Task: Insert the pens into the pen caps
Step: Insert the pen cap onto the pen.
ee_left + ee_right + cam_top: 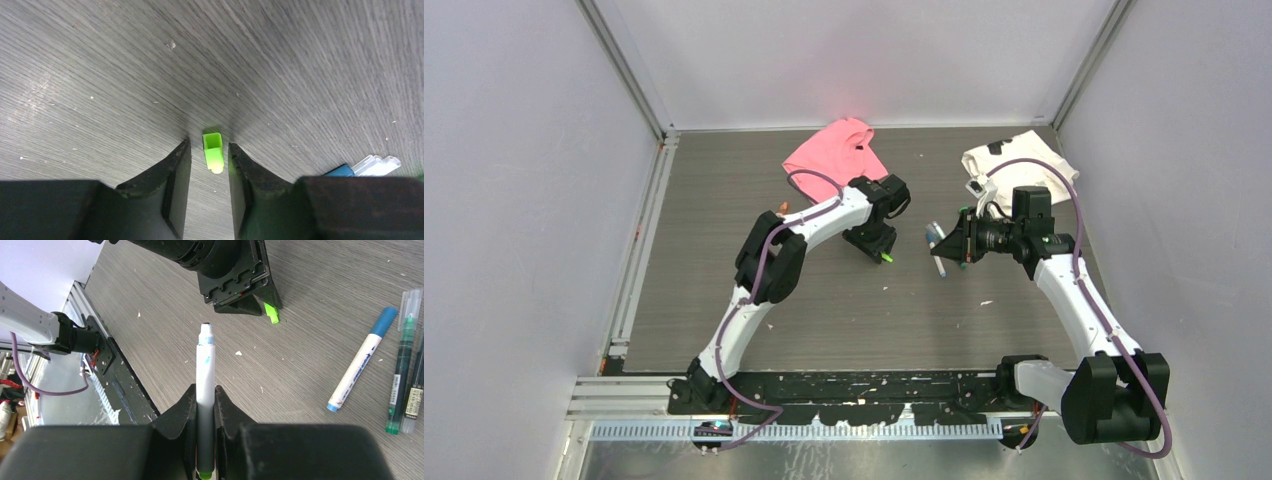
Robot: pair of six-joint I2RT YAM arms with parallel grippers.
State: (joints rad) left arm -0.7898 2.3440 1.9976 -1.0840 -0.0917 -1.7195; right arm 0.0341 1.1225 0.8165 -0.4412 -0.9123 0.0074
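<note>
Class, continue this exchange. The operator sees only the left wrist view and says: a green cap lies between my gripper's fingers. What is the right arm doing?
Observer: The right gripper is shut on a white pen, its bare tip aimed roughly at the left gripper.
Operator: Are other pens about?
Observer: Three lie on the table beside that gripper: a blue-capped pen, a dark green pen and another dark pen cut off by the picture's edge.
Operator: Anything farther off?
Observer: A pink cloth and a white cloth lie at the table's far side.
</note>
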